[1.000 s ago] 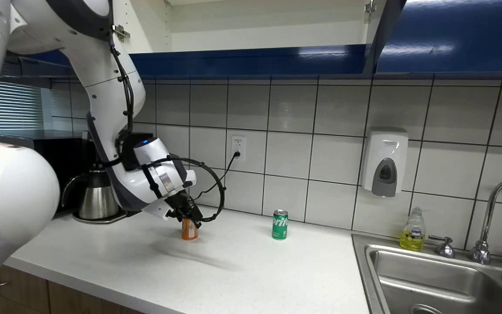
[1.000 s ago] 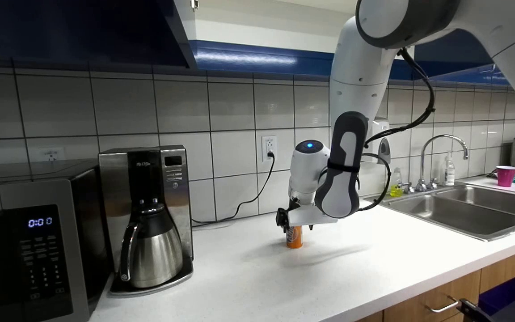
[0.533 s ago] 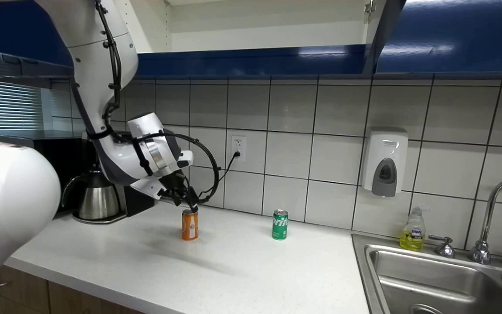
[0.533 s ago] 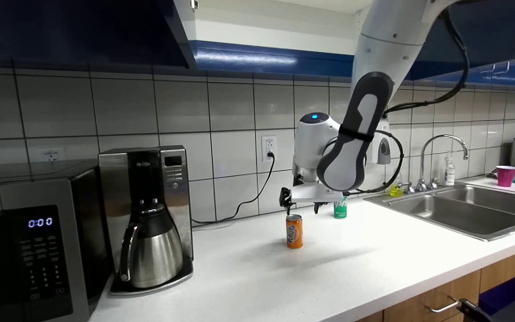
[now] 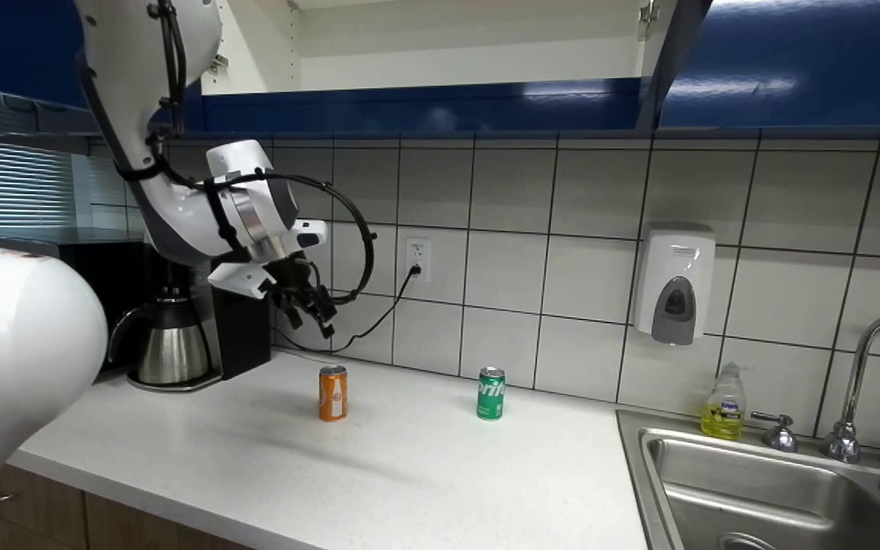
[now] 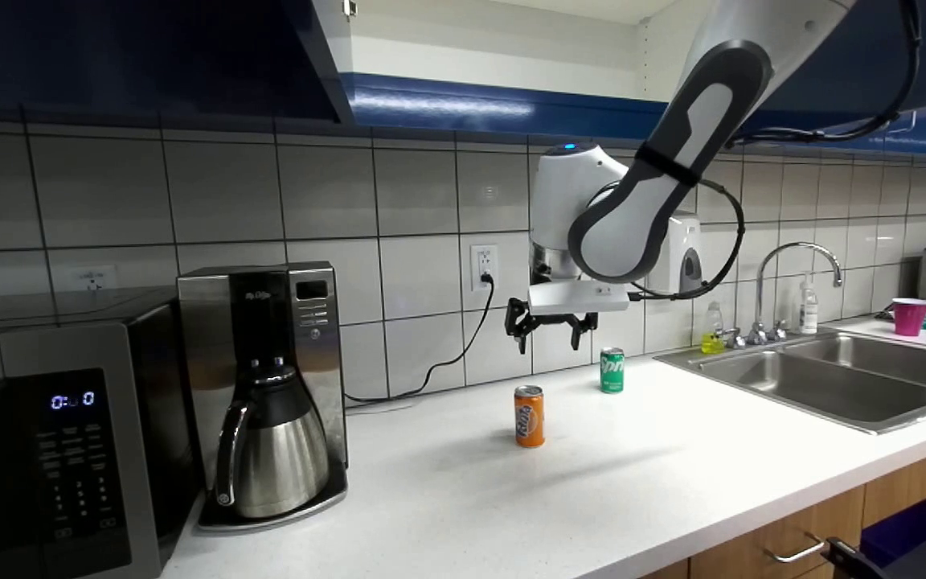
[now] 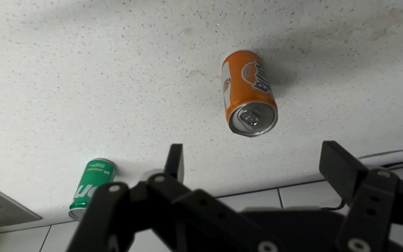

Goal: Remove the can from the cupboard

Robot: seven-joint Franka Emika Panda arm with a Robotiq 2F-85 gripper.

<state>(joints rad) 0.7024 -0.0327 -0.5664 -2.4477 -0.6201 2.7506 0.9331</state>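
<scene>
The orange can [image 5: 333, 393] stands upright on the white counter, below the cupboard [image 5: 440, 109], in both exterior views [image 6: 529, 416]. The cupboard's blue lower edge also shows [image 6: 463, 104]; its doors are open and its visible pale interior is bare. My gripper [image 5: 312, 325] is open and empty, above the can and apart from it, pointing down [image 6: 549, 346]. In the wrist view the can [image 7: 246, 80] shows its silver top, lying just beyond the gap between the two spread fingers [image 7: 252, 150].
A green can [image 5: 491, 394] stands nearer the sink [image 5: 635, 473]. A coffee maker [image 6: 318, 346] and a microwave [image 6: 53, 434] stand on the counter. A soap dispenser [image 5: 675, 283] hangs on the tiled wall. A power cord [image 6: 431, 374] runs to an outlet [image 6: 485, 267].
My gripper was low around the top of the orange can; it has risen well above it and spread clear. The orange can has stayed standing in the same place.
</scene>
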